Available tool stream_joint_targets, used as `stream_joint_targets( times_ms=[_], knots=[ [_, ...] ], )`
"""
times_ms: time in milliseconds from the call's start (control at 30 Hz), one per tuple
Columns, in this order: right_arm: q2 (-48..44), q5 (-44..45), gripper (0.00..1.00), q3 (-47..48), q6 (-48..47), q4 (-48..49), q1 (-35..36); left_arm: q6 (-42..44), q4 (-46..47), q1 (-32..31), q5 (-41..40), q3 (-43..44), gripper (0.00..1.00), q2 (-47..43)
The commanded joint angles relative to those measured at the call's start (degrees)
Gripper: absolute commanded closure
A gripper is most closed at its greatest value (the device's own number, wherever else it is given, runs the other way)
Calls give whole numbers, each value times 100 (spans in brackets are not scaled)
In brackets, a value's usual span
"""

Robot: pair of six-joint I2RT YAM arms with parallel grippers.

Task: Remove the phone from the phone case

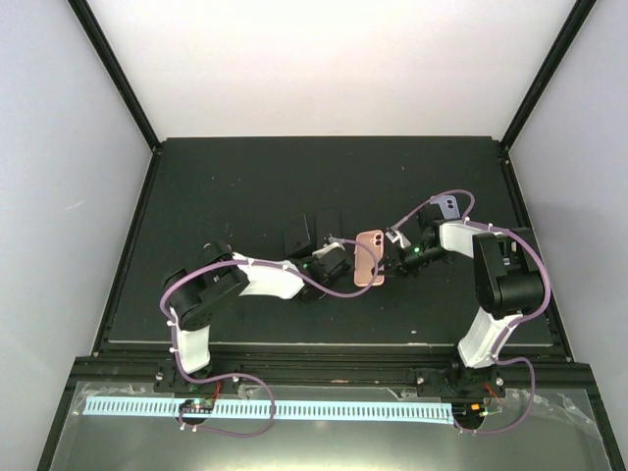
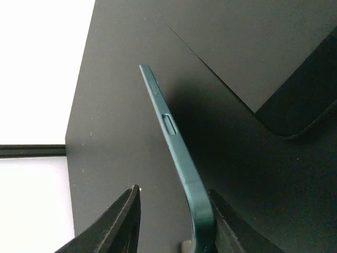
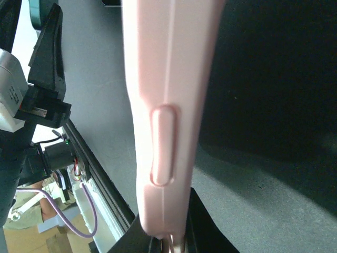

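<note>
The pale pink soft-plastic phone case [image 3: 168, 105] looks smooth and matt, with a faint sheen along its raised button. The dark teal phone [image 2: 176, 142] shows a satin, metal-like edge. The black table top [image 1: 245, 186] is matt and finely speckled. At two o'clock in the left wrist view lies a glossy black slab [image 2: 300, 100].

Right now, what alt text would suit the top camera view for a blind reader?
A pink rectangular phone case appears between the left gripper and the right gripper, each on a white-and-black arm reaching in from the near edge of a black table.
</note>
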Motion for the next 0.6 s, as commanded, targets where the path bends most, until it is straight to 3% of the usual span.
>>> stream_joint_targets(
  times_ms=[0, 67, 233, 567],
  knots=[
    [-130, -174, 99, 112, -70, 2, -46, -102, -78, 68, 56, 284, 64, 67],
    [-130, -189, 99, 115, -68, -9, -64, -251, -288, 83, 151, 334, 59, 41],
    [-141, -458, 99, 149, -133, -44, -94, -615, -730, 113, 991, 311, 33, -324],
    [-267, -468, 99, 147, -231, -70, -232, -1530, -2446, 15, 2005, 883, 22, -1009]
  ],
)
